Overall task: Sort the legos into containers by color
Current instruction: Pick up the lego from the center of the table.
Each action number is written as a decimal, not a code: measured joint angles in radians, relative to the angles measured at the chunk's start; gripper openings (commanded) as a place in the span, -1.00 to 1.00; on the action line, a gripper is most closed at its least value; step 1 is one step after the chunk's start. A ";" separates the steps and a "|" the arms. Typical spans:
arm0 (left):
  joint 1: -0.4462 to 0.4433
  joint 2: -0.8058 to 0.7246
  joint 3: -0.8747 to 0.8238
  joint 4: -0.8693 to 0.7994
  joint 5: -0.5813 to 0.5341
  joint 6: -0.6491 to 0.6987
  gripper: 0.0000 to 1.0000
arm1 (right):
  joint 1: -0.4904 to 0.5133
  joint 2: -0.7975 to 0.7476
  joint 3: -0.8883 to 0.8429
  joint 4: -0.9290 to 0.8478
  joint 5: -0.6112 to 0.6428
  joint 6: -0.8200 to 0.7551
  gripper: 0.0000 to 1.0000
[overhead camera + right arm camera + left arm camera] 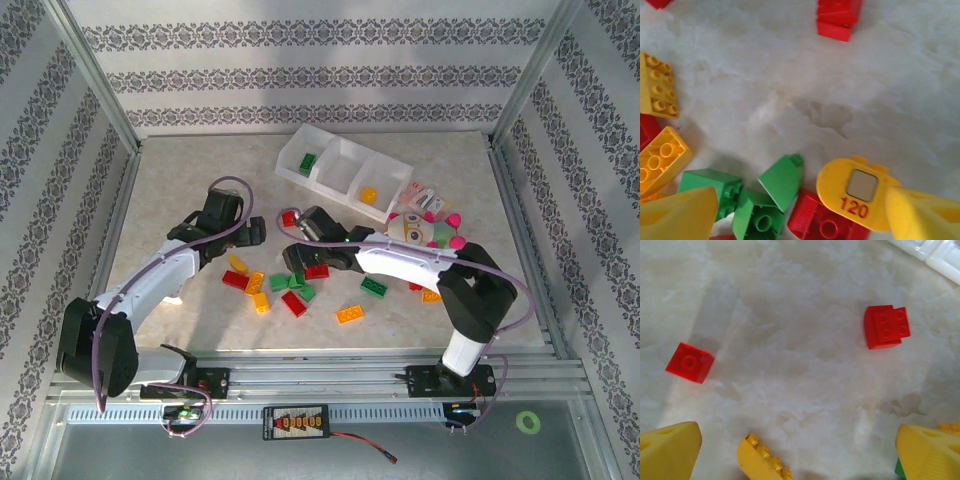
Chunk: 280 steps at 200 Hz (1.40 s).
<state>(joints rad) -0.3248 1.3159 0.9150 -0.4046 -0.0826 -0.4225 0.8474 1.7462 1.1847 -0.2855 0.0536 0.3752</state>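
**Top view.** The legos [294, 303] are small studded bricks in glossy red, green and orange-yellow. They lie loose on the pale marbled table [180, 190], most of them scattered at its middle, in front of both arms. One red brick [289, 217] sits apart, nearer the tray.

**Containers.** The tray [340, 167] is translucent white, with three joined compartments in a row, and stands aslant at the far side. Its left compartment holds a green brick [307, 162]. Its right compartment holds an orange-yellow brick [369, 195].

**Left gripper** [258, 228]. The jaws are spread wide and clamp nothing. In the left wrist view a yellow brick [762, 462] lies on the table between the fingers [670, 452].

**Right gripper** [298, 236]. The jaws stand apart above a cluster of green, red and yellow bricks and grip none of them. In the right wrist view a round yellow piece marked "120" [855, 192] lies against the lower-right finger [925, 212]. Whether the two actually touch cannot be told from this angle.
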 measured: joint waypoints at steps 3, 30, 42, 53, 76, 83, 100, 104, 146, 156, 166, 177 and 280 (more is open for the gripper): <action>0.003 -0.003 -0.004 -0.001 0.000 -0.005 0.99 | 0.000 0.008 0.012 -0.008 -0.003 0.002 0.60; 0.040 -0.014 -0.028 -0.013 -0.001 -0.031 0.99 | -0.001 0.072 0.109 -0.086 -0.008 -0.005 0.59; 0.048 -0.014 -0.034 -0.018 -0.002 -0.033 0.99 | -0.006 0.101 0.151 -0.127 -0.007 -0.002 0.59; 0.051 -0.014 -0.035 -0.022 -0.002 -0.033 0.99 | -0.011 0.127 0.181 -0.160 -0.003 0.012 0.60; 0.051 -0.016 -0.035 -0.024 -0.001 -0.032 0.99 | -0.032 0.167 0.214 -0.229 0.017 0.054 0.62; 0.051 -0.016 -0.035 -0.024 -0.001 -0.032 0.98 | -0.040 0.176 0.217 -0.246 0.022 0.069 0.62; 0.051 -0.016 -0.035 -0.025 -0.001 -0.032 0.98 | -0.056 0.197 0.224 -0.280 0.030 0.100 0.65; 0.051 -0.016 -0.035 -0.025 -0.001 -0.032 0.99 | -0.061 0.203 0.225 -0.287 0.031 0.108 0.66; 0.051 -0.016 -0.035 -0.025 0.000 -0.031 0.99 | -0.096 0.246 0.228 -0.315 0.024 0.181 0.59; 0.051 -0.016 -0.035 -0.025 0.000 -0.031 0.99 | -0.103 0.259 0.234 -0.317 0.015 0.190 0.59; 0.051 -0.016 -0.035 -0.025 0.000 -0.031 0.98 | -0.108 0.272 0.241 -0.317 0.007 0.200 0.60; 0.051 -0.016 -0.035 -0.025 0.000 -0.031 0.98 | -0.111 0.282 0.245 -0.317 -0.001 0.203 0.56; 0.051 -0.016 -0.036 -0.013 0.031 -0.026 0.99 | -0.113 0.213 0.253 -0.316 0.013 0.200 0.07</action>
<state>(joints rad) -0.2737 1.2999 0.8791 -0.4179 -0.0517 -0.4488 0.7345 1.9591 1.4372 -0.6018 0.0669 0.5755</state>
